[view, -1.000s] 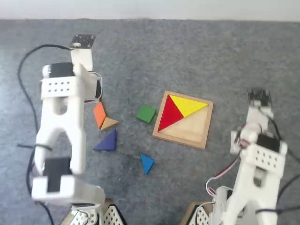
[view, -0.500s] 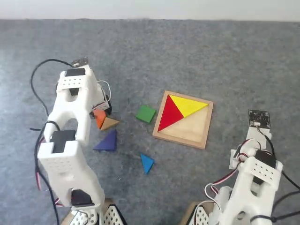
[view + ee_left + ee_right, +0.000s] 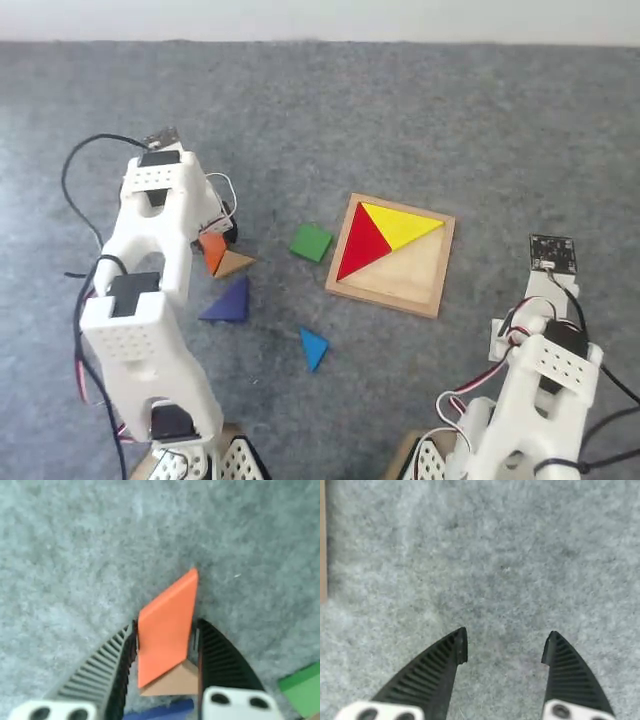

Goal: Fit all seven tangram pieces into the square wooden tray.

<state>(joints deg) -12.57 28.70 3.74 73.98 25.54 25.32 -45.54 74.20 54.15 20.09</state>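
My left gripper is down on the carpet, part open around the orange parallelogram, one finger beside each long edge. In the high view the orange parallelogram lies left of the tray under the left gripper. A tan triangle touches it, with a purple triangle just below. A green square and a blue triangle lie nearer the wooden tray, which holds a red triangle and a yellow triangle. My right gripper hangs open over bare carpet right of the tray.
Grey carpet covers the table. The tan triangle and green square sit close by the left fingers. The right arm stands at the lower right, and a strip of the tray's edge shows beside it.
The left arm swung down onto the orange parallelogram and its fingers now straddle it. The right arm pulled back from beside the tray toward its base.
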